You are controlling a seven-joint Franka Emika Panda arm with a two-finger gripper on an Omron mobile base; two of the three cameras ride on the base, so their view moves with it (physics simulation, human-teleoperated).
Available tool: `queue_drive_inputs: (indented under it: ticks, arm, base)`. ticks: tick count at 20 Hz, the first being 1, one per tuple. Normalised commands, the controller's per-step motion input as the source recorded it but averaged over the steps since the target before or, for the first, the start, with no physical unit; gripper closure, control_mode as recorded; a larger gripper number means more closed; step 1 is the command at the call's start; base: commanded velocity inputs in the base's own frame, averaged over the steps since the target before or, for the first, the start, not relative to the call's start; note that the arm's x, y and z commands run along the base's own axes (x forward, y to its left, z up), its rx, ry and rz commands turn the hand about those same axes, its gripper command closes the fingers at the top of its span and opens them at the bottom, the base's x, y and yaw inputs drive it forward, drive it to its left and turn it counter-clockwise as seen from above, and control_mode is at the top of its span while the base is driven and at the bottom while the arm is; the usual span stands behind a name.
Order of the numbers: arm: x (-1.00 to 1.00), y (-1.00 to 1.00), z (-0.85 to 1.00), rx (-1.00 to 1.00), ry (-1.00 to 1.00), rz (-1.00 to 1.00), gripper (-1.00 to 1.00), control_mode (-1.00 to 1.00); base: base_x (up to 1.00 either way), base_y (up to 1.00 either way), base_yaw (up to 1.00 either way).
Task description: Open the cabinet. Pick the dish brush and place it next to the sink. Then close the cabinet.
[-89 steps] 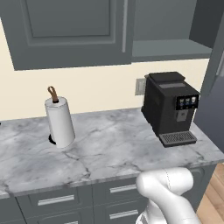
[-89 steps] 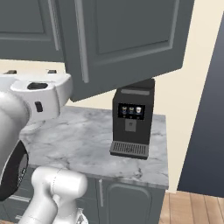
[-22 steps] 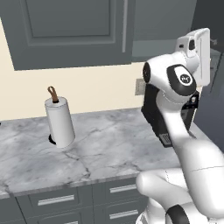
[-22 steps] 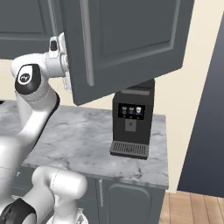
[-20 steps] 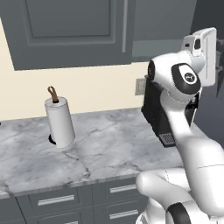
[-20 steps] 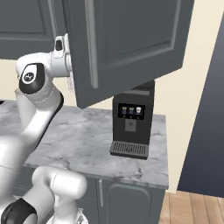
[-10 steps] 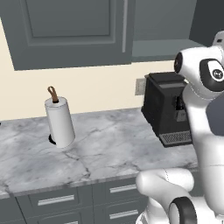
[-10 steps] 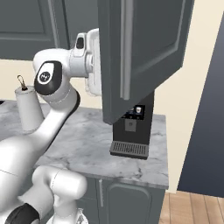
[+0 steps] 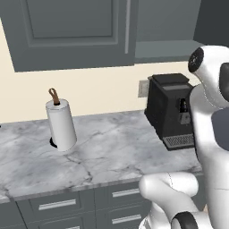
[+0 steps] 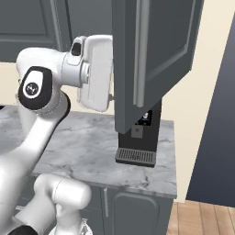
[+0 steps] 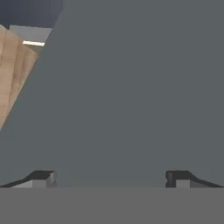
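Swinging the cabinet point(image 10: 156, 59) door wide is the step you're in: the right door stands well out over the table's point(image 9: 112, 152) right end, above the coffee machine point(image 9: 172, 112), and its inner face is close before your hand point(image 11: 109, 177), whose fingers are spread wide and hold nothing. Next, you likely need to clear the door and reach the open shelf point(image 9: 170, 48). I can't make out the dish brush there.

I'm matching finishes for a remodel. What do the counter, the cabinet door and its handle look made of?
Counter: polished marble or a marble-look slab, light grey with darker veins. Cabinet door: probably painted wood, matte dark grey with a recessed panel, no grain showing. Handle: likely brushed metal, a pale silvery vertical bar.
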Motion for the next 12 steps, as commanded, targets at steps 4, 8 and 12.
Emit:
queue_drive_inputs:
  ticks: [4, 8, 12]
  arm:
    - [-0.51, 0.95, 0.0, 0.32, -0.23, 0.18, -1.0, -1.0]
    - [-0.37, 1.0, -0.06, 0.36, -0.34, 0.25, -1.0, -1.0]
    - [-0.06, 1.0, -0.17, 0.45, -0.4, 0.27, -1.0, -1.0]
  base:
    - [0.0, 0.0, 0.0]
    - [0.0, 0.0, 0.0]
    - [0.0, 0.0, 0.0]
